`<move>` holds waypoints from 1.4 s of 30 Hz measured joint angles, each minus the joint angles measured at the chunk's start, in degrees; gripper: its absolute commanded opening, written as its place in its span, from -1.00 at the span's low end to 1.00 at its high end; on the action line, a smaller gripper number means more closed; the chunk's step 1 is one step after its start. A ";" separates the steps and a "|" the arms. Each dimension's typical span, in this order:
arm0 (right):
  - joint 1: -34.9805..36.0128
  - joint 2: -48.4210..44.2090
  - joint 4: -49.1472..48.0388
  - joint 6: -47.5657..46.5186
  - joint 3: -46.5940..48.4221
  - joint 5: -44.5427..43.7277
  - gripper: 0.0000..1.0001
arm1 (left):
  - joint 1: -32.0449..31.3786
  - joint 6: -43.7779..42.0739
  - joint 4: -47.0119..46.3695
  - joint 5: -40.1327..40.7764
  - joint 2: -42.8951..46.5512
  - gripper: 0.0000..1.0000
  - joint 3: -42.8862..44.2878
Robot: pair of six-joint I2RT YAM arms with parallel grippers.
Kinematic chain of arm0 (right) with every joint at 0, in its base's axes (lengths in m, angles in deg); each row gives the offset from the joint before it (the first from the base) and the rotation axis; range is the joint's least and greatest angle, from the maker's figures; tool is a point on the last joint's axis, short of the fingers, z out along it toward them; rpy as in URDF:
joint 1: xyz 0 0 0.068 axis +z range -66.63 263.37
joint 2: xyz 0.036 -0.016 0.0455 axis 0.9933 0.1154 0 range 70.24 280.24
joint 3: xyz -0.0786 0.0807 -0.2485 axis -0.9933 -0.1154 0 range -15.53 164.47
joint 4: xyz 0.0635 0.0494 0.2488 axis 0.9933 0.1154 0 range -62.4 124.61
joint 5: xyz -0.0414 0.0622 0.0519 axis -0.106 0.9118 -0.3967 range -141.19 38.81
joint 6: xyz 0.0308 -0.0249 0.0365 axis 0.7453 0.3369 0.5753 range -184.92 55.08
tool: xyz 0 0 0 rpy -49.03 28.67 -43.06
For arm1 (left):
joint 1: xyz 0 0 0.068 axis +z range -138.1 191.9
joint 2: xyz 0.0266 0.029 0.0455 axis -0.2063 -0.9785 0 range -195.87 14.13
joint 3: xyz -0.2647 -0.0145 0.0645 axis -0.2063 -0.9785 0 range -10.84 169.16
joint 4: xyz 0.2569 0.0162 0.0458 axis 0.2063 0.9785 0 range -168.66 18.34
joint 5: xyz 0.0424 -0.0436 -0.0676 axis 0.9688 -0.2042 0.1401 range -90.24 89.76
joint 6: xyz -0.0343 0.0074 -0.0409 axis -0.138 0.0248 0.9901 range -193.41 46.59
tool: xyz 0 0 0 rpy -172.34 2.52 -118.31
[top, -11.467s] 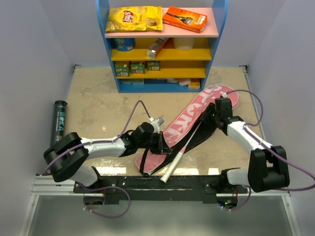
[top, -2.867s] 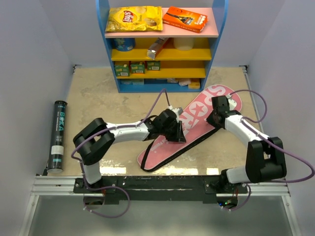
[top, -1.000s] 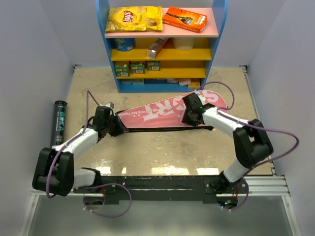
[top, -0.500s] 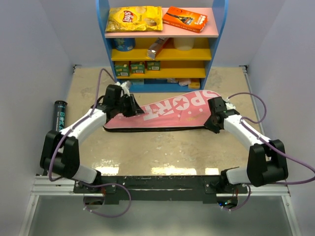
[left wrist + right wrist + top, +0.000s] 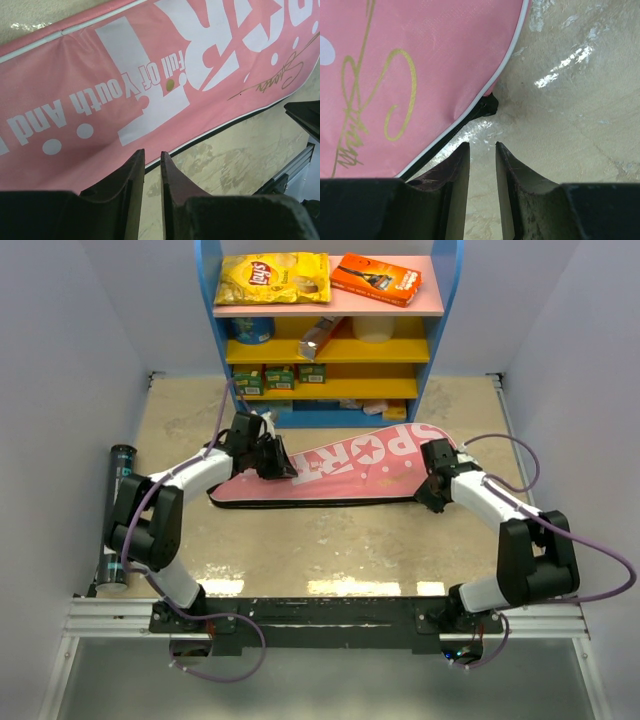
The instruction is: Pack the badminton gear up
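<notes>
Top external view: from the near edge, both my arms reach across the beige table to a pink bag lettered SPORT, lying flat and crosswise mid-table. My left gripper sits over the bag's narrow half, jaws a thin slit apart with nothing between them. Its tips do not touch the black-trimmed edge. My right gripper hovers at the wide end beside the black zipper end, jaws slightly parted and empty. A long black tube lies along the left wall, partly behind my left arm. Farthest back stands a blue shelf, with a yellow crisp packet and an orange box on top.
</notes>
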 measured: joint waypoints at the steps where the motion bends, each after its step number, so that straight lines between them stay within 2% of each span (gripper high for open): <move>1: 0.00 0.28 -0.11 0.07 -0.02 -0.04 -0.39 | 0.00 0.00 0.04 -0.02 -0.09 -0.53 0.00; 12: -1.03 3.65 -2.78 0.48 -0.02 -1.66 -0.40 | 0.00 -0.07 0.00 -0.15 -0.11 -0.54 -1.53; 42: -1.22 4.15 -8.22 1.49 -1.46 -0.70 -0.42 | 0.00 -0.55 -0.15 -1.92 -0.13 -0.56 -1.53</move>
